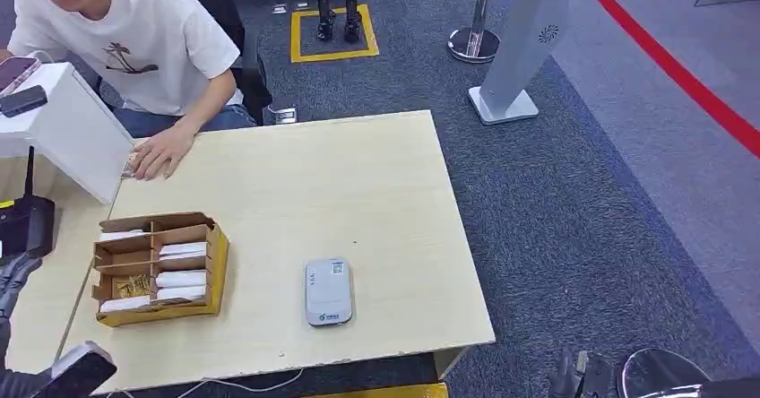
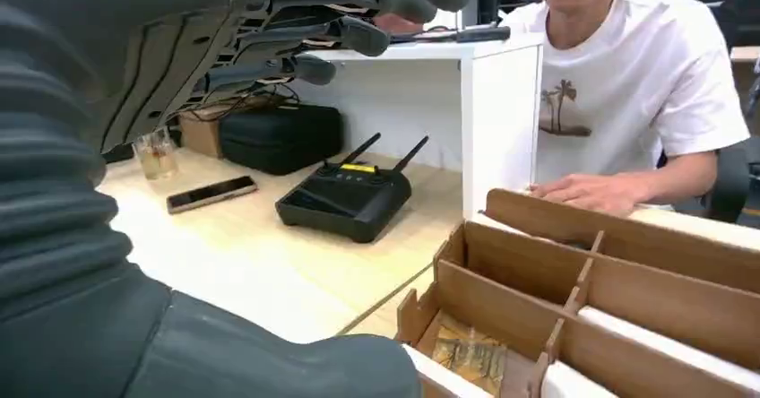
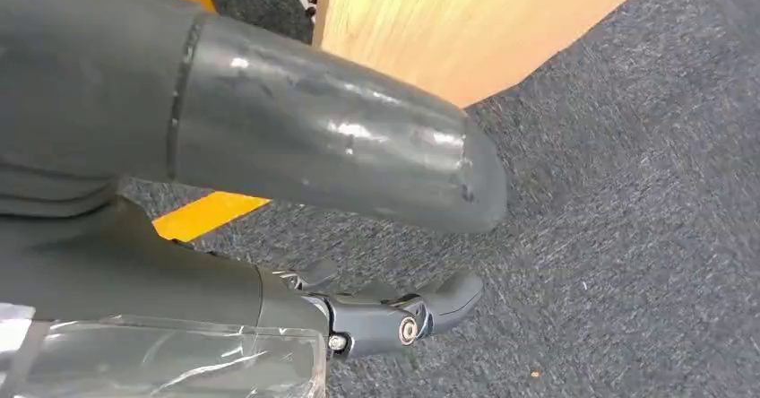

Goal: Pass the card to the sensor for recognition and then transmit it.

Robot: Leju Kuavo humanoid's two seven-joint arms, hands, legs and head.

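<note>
White cards (image 1: 182, 280) are seen lying in the compartments of a brown cardboard divider tray (image 1: 215, 263) at the near left of the pale wooden worktop (image 1: 376, 201); the grey rounded-rectangle sensor (image 1: 328, 291) lies to its right, near the front edge. The left hand (image 2: 296, 39) is held above and left of the tray, fingers spread, nothing held. The right hand (image 3: 376, 313) hangs over the carpet, fingers apart, empty. A thin card could be missed against the dividers, or the light tray dragged. A person's hand (image 1: 159, 154) rests at the far left.
</note>
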